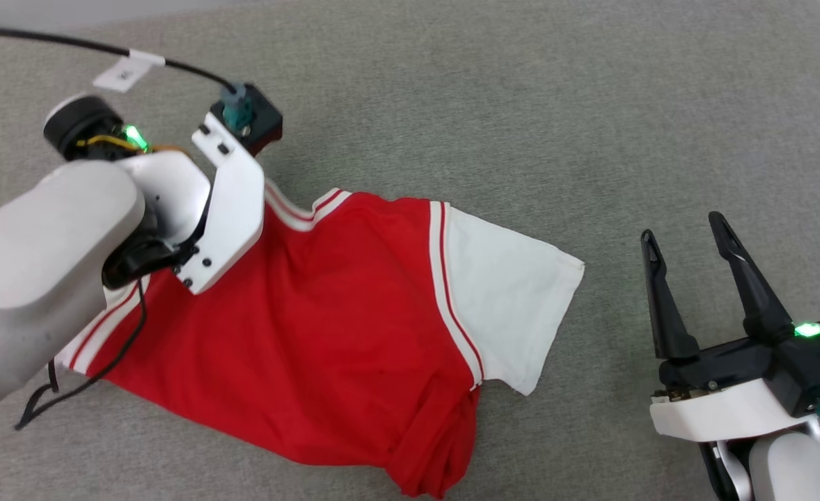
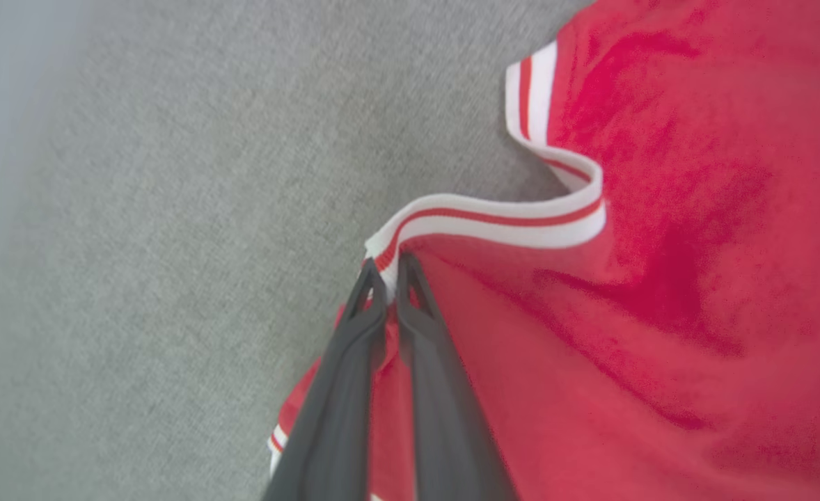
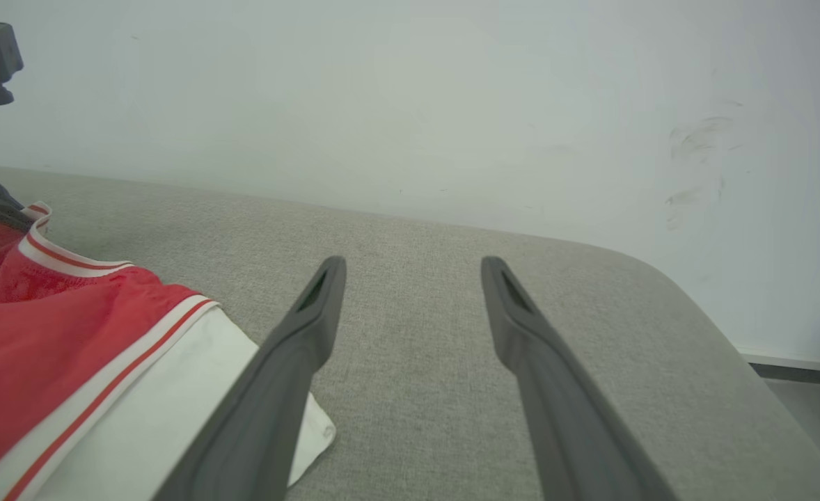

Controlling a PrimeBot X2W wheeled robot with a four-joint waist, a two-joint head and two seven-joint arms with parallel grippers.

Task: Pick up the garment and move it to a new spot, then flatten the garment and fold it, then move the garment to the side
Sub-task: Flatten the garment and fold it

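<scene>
Our left arm (image 1: 41,278) reaches in from the near left, its pale forearm and white wrist bracket angled toward the far side, with a green light lit at the wrist. Our left gripper (image 2: 387,268) is angled down. Its two dark fingers (image 2: 340,390) are pressed together with only a sliver between the tips, pinching the striped edge of the garment (image 2: 660,278). Our right arm (image 1: 793,466) sits low at the near right. Our right gripper (image 1: 683,229) points toward the far side, its fingers spread wide in a V with nothing between them, and a green light is lit on its body.
</scene>
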